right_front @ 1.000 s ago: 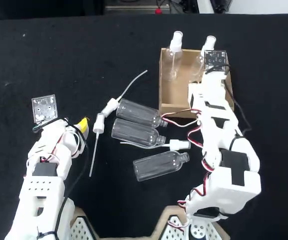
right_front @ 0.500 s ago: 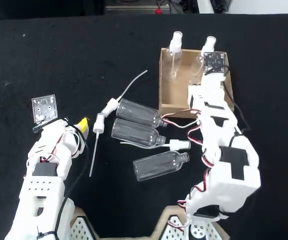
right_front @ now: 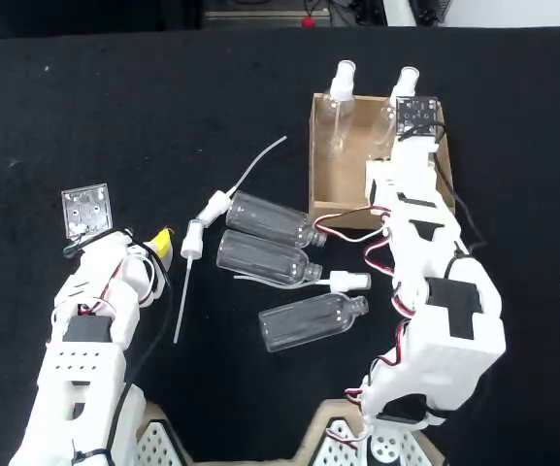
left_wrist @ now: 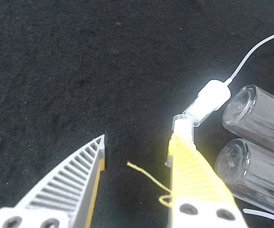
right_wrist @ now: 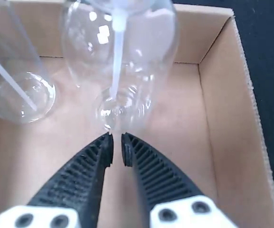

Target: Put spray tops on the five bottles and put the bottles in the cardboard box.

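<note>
My right gripper (right_wrist: 117, 145) sits inside the cardboard box (right_wrist: 236, 90). Its black jaws are pinched almost together, with a sliver of gap and nothing in it. Just ahead of the fingertips stands a capped bottle (right_wrist: 122, 52), its dip tube running down to the base. I cannot tell whether the tips touch the glass. A second capped bottle (right_wrist: 20, 85) stands beside it, toward the opposite wall. The high view adds the two white spray heads poking up along the box's far wall, and the right arm (right_front: 425, 243) lying over the box's right side.

My left gripper (left_wrist: 139, 137) is about half open and holds nothing, low over the black table (right_front: 115, 97). Its yellow finger ends close to a loose spray top (left_wrist: 208, 97), which lies by the base of a bottle on its side.

From above, three uncapped bottles lie between the arms: the upper lying bottle (right_front: 270, 220), the middle lying bottle (right_front: 263, 257) just beside it, and the lower lying bottle (right_front: 313, 320) a little apart. A second loose spray top (right_front: 192, 238) lies near the left gripper, and a third loose spray top (right_front: 345, 282) lies between the middle and lower bottles.

Bare cardboard floor shows between my right jaws and the box's right wall. Black cloth runs wide to the left of and beyond the left gripper.
</note>
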